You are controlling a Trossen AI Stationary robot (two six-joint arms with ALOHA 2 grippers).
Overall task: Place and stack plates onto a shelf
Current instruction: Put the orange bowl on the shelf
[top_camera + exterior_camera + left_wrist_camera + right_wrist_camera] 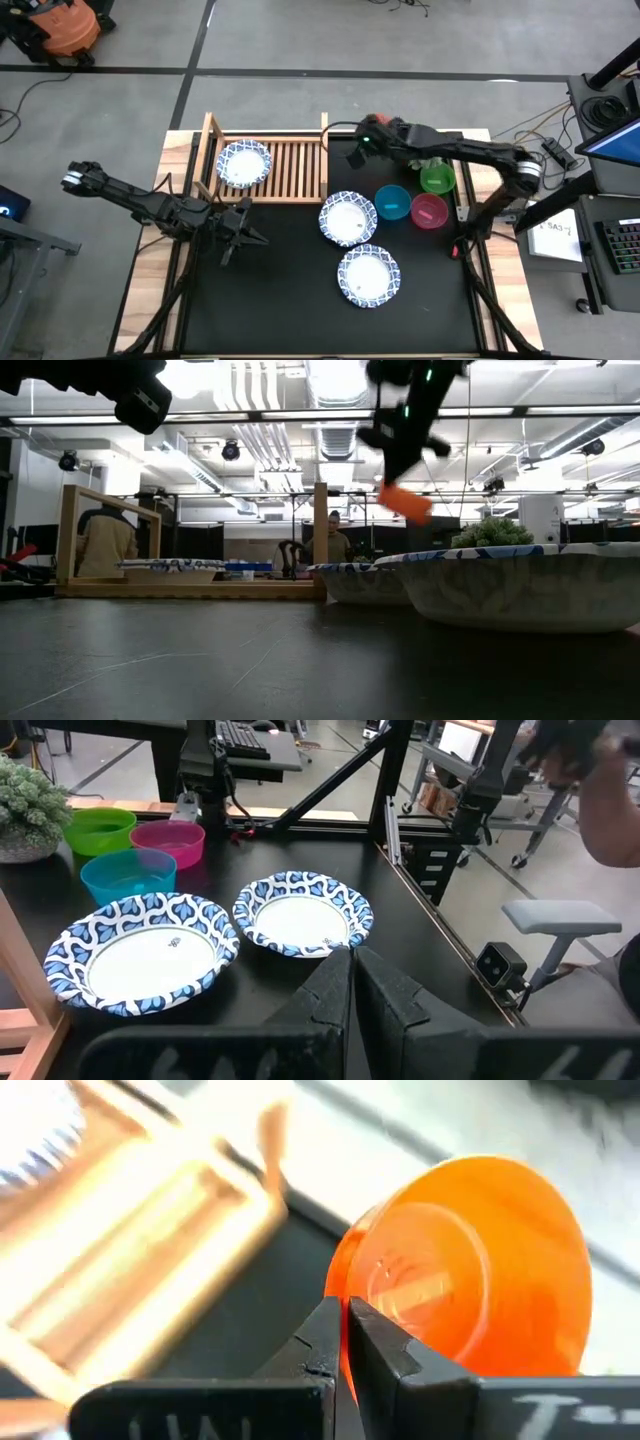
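Nearest the low camera, a round white paper plate with a blue patterned rim (520, 585) sits close to the front edge of the black tabletop (280, 290), toward its right side. Behind it, at the tabletop's back edge on the left half, stands the light wooden slatted shelf (290, 170) with raised side rails and corner posts. One matching plate (244, 163) rests on the shelf's left end. Another plate (348, 218) lies near the tabletop's centre, just behind the front one. Small teal (392, 203), pink (429, 211) and green (437, 177) bowls cluster toward the right edge. The right gripper (371, 133) hangs in the air by the shelf's right rear corner post, its fingers pinched on the rim of an orange plastic bowl (470, 1260). The left gripper (236, 235) hangs in the air in front of the shelf, fingers pressed together, holding nothing.
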